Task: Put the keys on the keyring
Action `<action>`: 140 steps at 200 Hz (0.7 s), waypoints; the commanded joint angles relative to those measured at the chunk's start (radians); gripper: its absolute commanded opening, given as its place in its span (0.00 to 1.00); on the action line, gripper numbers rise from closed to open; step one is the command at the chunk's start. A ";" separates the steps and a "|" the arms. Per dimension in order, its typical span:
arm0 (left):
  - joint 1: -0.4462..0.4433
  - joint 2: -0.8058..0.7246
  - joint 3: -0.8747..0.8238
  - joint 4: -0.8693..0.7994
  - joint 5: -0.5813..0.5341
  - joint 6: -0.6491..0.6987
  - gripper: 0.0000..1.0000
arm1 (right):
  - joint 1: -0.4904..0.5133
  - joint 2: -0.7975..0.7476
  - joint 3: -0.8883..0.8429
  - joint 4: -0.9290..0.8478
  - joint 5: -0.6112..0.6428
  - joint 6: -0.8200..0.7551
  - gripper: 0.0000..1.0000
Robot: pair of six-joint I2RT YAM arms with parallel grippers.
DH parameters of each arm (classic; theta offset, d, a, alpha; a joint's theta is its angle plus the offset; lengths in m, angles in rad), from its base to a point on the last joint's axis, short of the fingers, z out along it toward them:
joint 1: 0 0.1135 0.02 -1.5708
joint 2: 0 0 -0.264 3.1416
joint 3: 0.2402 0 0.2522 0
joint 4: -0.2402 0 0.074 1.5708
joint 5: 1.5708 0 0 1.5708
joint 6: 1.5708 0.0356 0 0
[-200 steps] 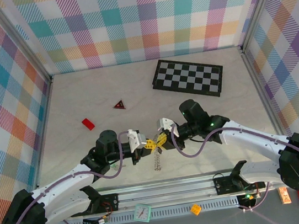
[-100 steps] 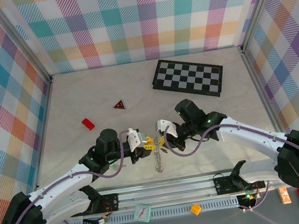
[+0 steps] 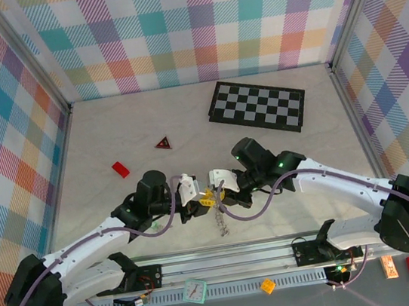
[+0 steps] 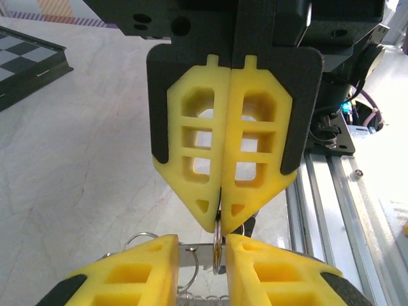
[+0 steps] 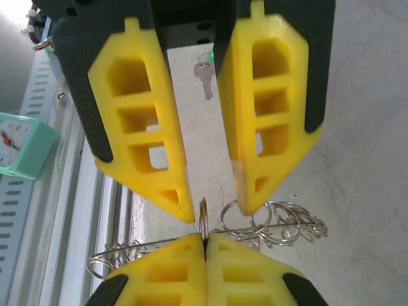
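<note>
Left gripper: eased from shut to part-open, flanking keyring, gripping nothing.
Right gripper: clamped shut on keyring.
Meaning: keyring handed over; green-tagged key unthreaded on tabletop.

Top view: table w/ walls on 3 sides. Chessboard lies far back, R of centre, set askew. Triangle lies L of it, mid-table; small block further L and nearer. L gripper and R gripper meet tip to tip near table's front centre. Keyring is at their tips, its rings trailing toward rail in front. Clock sits before rail, L of centre. Right wrist view: 1 key lies on table beyond L gripper, between its 2 fingers.
</note>
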 commanded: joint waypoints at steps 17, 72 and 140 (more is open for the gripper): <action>-0.009 0.002 0.032 -0.027 0.050 0.029 0.25 | 0.010 0.008 0.046 -0.009 0.028 -0.030 0.00; -0.009 0.002 0.029 -0.030 0.029 0.035 0.12 | 0.024 0.006 0.038 0.041 -0.046 -0.006 0.00; -0.010 -0.027 -0.001 0.018 0.036 0.016 0.00 | 0.006 -0.065 -0.059 0.189 -0.084 0.081 0.16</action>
